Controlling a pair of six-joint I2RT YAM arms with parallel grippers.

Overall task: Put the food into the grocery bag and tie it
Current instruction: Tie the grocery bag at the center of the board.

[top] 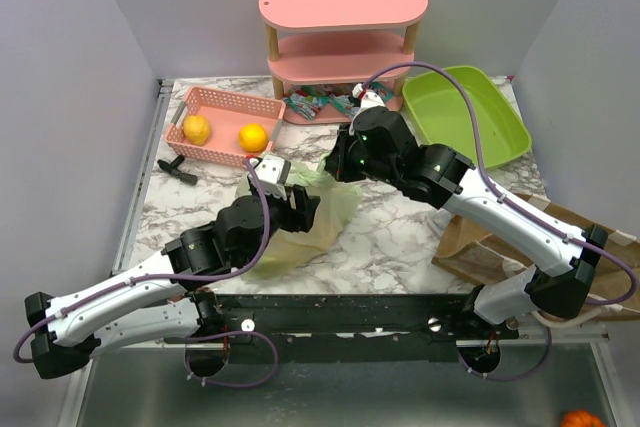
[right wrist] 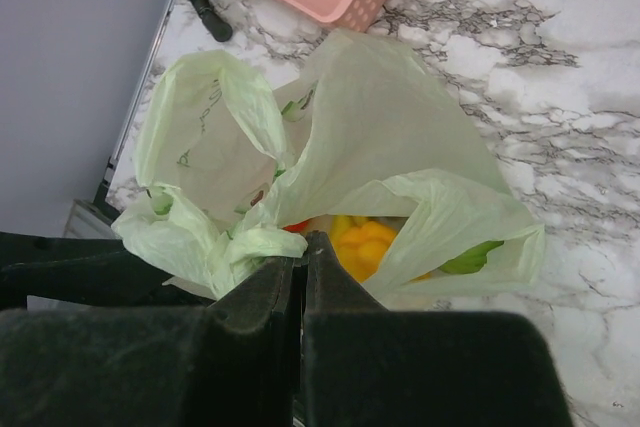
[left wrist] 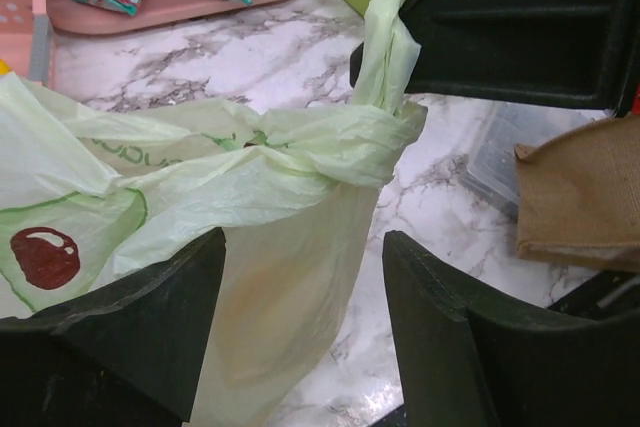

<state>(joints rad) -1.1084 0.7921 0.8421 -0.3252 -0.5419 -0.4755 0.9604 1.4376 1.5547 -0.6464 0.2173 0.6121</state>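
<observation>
Pinching a twisted handle of the grocery bag (right wrist: pixel 380 137), my right gripper (right wrist: pixel 303 247) is clamped together at the bottom of its wrist view. My left gripper (left wrist: pixel 302 247) stands apart astride the bag, which sits mid-frame on the bench (top: pixel 400 237) overhead, orange bell pepper (right wrist: pixel 362 245) inside.

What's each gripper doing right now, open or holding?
Left gripper: open, straddling the grocery bag.
Right gripper: shut on the grocery bag's handle.

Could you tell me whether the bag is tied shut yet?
Not fully. The bag has a loose knot at the top, yet its mouth gapes, showing the orange pepper inside.
</observation>
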